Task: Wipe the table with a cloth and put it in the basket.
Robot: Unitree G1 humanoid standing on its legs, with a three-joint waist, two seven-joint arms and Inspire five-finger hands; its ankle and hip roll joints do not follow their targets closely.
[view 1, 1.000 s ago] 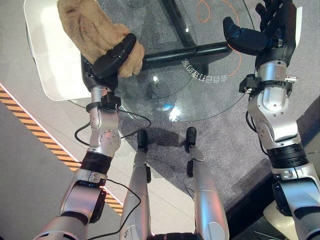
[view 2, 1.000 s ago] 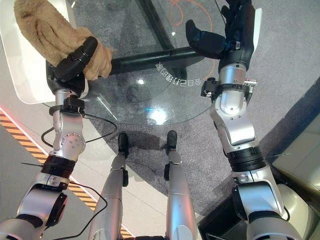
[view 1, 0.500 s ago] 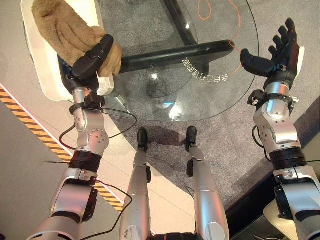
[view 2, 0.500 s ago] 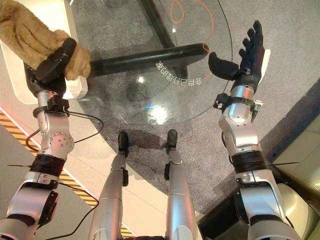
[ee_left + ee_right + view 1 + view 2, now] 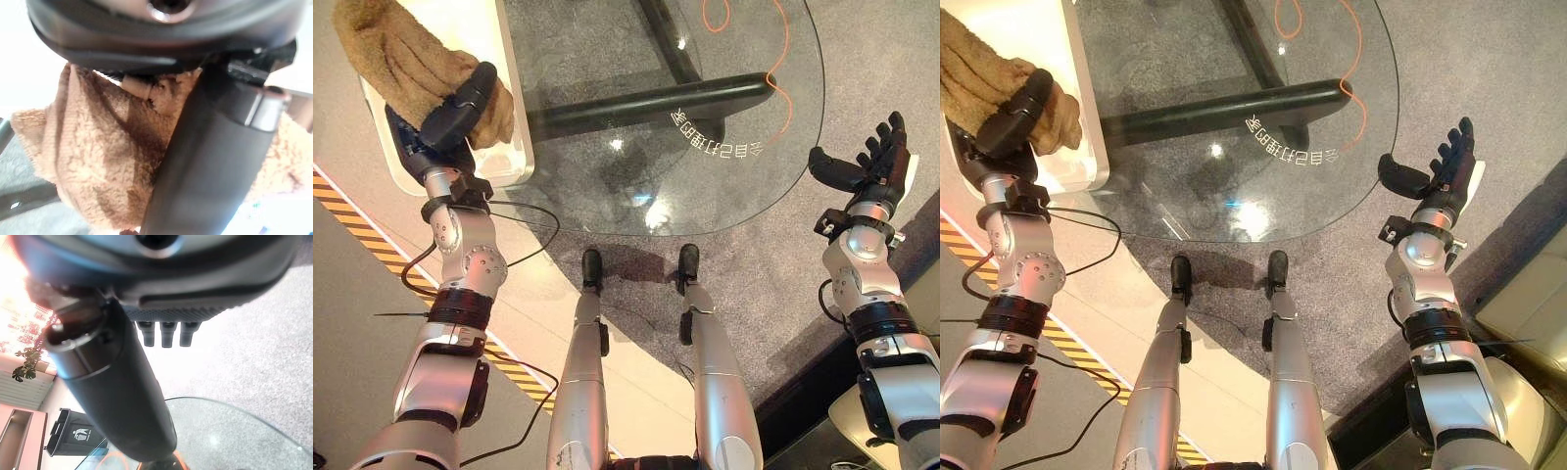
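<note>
Cloth: a tan, fluffy cloth (image 5: 396,54) sits at about 10 o'clock in the left eye view, bunched in the left hand (image 5: 450,113) above the white basket (image 5: 514,147); most of it trails away toward 11 o'clock
Left hand: thumb and fingers are curled round the near end of the cloth, pinching a thick fold; in the left wrist view the dark thumb crosses the pile of the cloth (image 5: 98,161)
Right hand: the right hand (image 5: 871,171) is at 3 o'clock, off the rim of the glass table (image 5: 724,196), fingers straight and spread with the thumb standing out, holding nothing
Basket: a white, shallow, rounded tray beside the table's 9 o'clock edge; the cloth hangs over it, and I cannot tell whether any of it touches the floor of the basket
How the cloth handles: judged soft, light and limp, with a grippy pile that should not slide out of a pinch; it will sag and drape, not hold a shape, and nothing about it is fragile
Where to hold: a gathered bunch near one end, as now, so the loose tail falls inside the basket wall and does not catch on the rim
Stage: likely the drop into the basket, not yet done
</note>
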